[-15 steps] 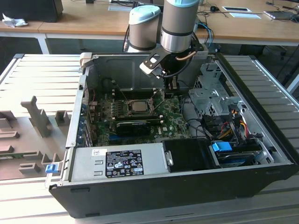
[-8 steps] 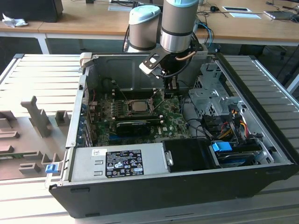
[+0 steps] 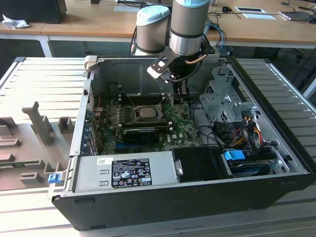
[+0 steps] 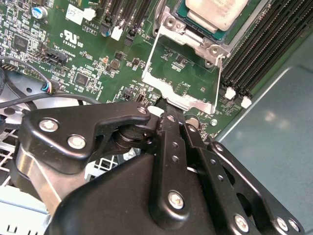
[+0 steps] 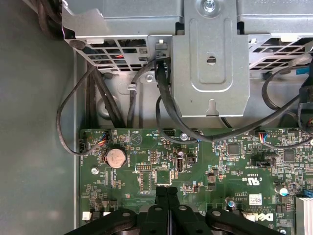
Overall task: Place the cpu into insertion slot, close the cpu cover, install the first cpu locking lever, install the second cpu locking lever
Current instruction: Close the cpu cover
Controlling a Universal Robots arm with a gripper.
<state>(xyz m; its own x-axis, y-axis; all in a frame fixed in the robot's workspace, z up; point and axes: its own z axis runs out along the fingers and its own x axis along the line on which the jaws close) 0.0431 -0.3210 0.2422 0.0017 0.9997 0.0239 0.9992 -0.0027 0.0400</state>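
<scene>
Second wrist view: I am pressing my end effector [image 4: 164,109] fingers together at the cpu cover's [image 4: 188,102] free edge; beyond it, the cpu [image 4: 215,12] is sitting in the insertion slot [image 4: 195,41].

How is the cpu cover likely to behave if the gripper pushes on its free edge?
The cpu cover is a thin open metal frame, so probably light and slightly springy. Hinged at one edge, it should swing, not slide. Its shiny surface may be slippery.
</scene>
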